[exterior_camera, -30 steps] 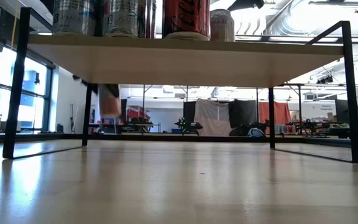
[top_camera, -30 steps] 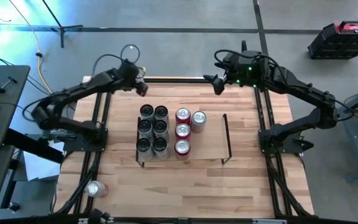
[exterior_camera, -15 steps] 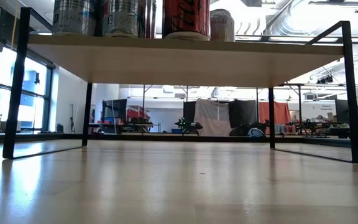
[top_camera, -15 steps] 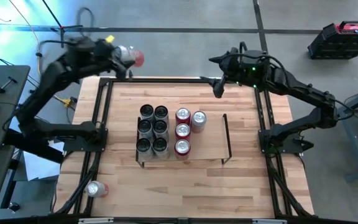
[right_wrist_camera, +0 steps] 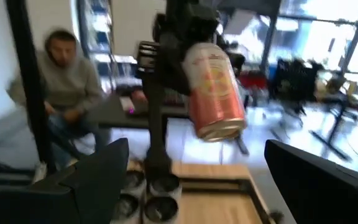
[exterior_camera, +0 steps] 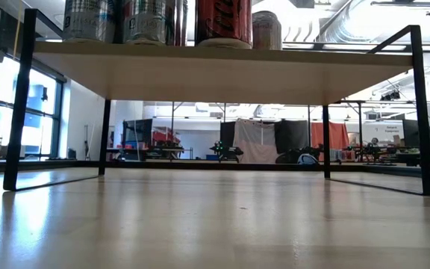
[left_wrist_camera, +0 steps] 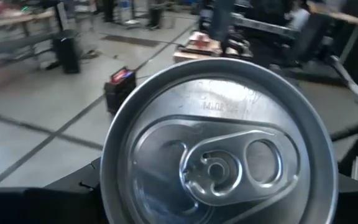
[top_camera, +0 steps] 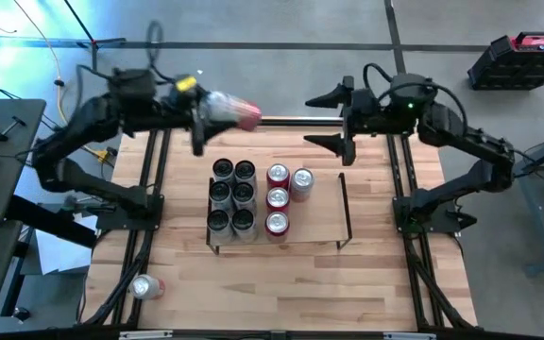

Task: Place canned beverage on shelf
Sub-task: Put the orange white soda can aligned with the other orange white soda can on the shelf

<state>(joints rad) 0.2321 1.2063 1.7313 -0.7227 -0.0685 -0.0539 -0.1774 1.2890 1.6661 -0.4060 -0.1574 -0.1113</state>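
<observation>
My left gripper is shut on a silver-and-red can, held level in the air above the table's far edge. The can's top fills the left wrist view, and the can also shows in the right wrist view. My right gripper is open and empty to the right of the can, facing it, its fingers level. The shelf, a light-wood board with black wire end frames, bears several upright cans. In the low view the shelf board spans the top. My left gripper pinches the can's side wall near its top end between its two fingers, which show dark on either side of the top. The fingers come level from the table's left, along the can. The can is lifted clear, its bottom end toward my right gripper.
A loose can stands on the tabletop near the near left corner. The shelf's right third is bare board. A person in a grey hoodie sits beyond the table. Black rails edge the tabletop.
My left gripper has risen from the table's far edge, swung out beyond the far left corner with the can, then come toward the right; the can is now level and clear. My right gripper has turned about its wrist, so that its fingers now spread level.
</observation>
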